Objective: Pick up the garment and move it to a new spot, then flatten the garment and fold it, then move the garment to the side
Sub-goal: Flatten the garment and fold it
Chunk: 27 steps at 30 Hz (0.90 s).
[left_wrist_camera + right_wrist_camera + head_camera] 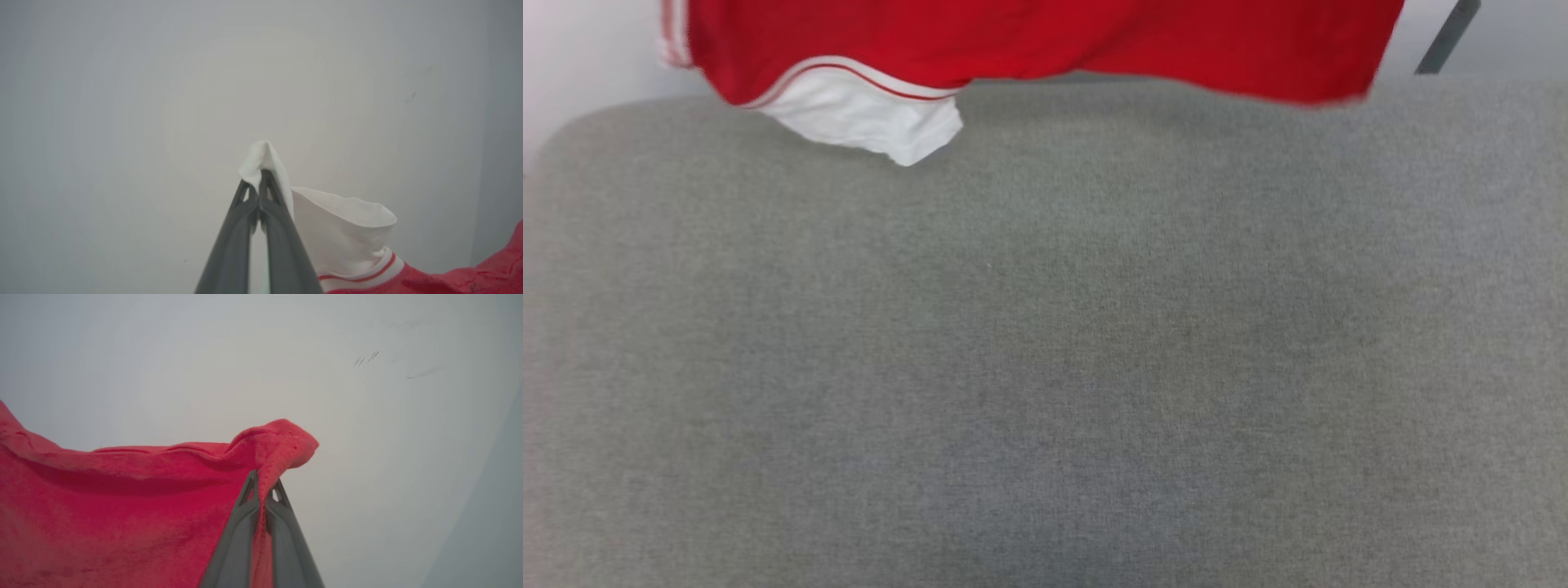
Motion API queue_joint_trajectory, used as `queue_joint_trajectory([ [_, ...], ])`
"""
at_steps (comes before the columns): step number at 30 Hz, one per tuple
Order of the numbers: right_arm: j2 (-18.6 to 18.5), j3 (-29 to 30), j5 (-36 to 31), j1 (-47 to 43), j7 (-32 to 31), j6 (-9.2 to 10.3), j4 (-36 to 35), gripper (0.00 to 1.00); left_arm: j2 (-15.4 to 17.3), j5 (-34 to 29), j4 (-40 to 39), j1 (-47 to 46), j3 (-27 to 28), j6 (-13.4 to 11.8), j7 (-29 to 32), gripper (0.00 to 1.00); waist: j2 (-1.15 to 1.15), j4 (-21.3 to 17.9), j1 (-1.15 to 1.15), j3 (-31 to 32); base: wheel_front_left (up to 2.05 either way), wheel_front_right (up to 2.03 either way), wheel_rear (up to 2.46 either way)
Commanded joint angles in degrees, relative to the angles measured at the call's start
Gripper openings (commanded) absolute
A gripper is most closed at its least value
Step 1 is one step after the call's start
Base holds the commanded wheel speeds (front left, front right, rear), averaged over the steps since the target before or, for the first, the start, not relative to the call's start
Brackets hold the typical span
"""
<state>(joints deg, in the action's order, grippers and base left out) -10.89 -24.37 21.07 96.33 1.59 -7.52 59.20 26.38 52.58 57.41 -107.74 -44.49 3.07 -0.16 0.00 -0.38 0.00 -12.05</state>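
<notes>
Garment (pixel 1029 33) hangs over the far edge of the grey fabric surface (pixel 1045 343), white sleeve (pixel 866 122) drooping toward it. Left fingers (pixel 284 245) clench that sleeve's tip; right fingers (pixel 237 547) clench a red edge fold.

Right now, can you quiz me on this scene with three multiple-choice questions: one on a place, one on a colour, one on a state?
1. Where does the left gripper hold the shirt? A) collar B) white sleeve C) number
2. What colour is the surface below the shirt? A) grey B) blue C) brown
3. How is the right gripper? A) wide open B) shut on nothing C) shut on the shirt

Answers: 1 B, white cloth is pinched in its jaws; 2 A, grey fabric spreads under the hanging shirt; 3 C, red cloth is clamped in its closed jaws.
</notes>
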Motion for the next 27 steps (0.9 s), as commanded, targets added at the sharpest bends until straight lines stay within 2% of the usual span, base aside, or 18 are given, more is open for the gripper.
queue_joint_trajectory([
  [1, 0.1, -0.2, 0.2, 1.5, 0.9, 0.06, 0.3, 0.0, 0.0, -0.1, 0.9, -1.7, 0.5, 0.3, -1.1, 0.0, 0.0, -1.3, 0.0, -2.6, 0.0, 0.0, 0.0],
  [10, 0.0, 0.2, -0.9, 7.2, 7.5, 0.06, 1.0, 0.0, -0.3, -1.6, 5.0, -11.0, 0.9, 1.8, -6.0, 0.0, 0.0, -3.9, 0.0, -14.0, 0.0, 0.0, 0.0],
  [18, -0.9, 3.8, -6.2, 12.8, 13.2, 0.06, -0.3, 0.0, -0.6, -2.6, 6.1, -21.6, 1.5, 3.3, -10.8, 0.0, 0.0, -5.4, 0.0, -26.3, 0.0, 0.0, 0.0],
  [22, -1.8, 7.9, -11.3, 14.8, 13.6, 0.06, -4.9, 0.0, -1.3, -2.2, 6.5, -26.6, 2.2, 3.8, -12.5, 0.0, 0.0, -5.1, 0.0, -32.3, 0.0, 0.0, 0.0],
  [27, -1.4, 14.1, -18.8, 11.6, 13.5, 0.06, -12.5, 0.0, -2.5, -1.3, 5.9, -29.2, 2.8, 4.3, -14.0, 0.0, 0.0, -4.4, 0.0, -39.2, 0.0, 0.0, 0.0],
])
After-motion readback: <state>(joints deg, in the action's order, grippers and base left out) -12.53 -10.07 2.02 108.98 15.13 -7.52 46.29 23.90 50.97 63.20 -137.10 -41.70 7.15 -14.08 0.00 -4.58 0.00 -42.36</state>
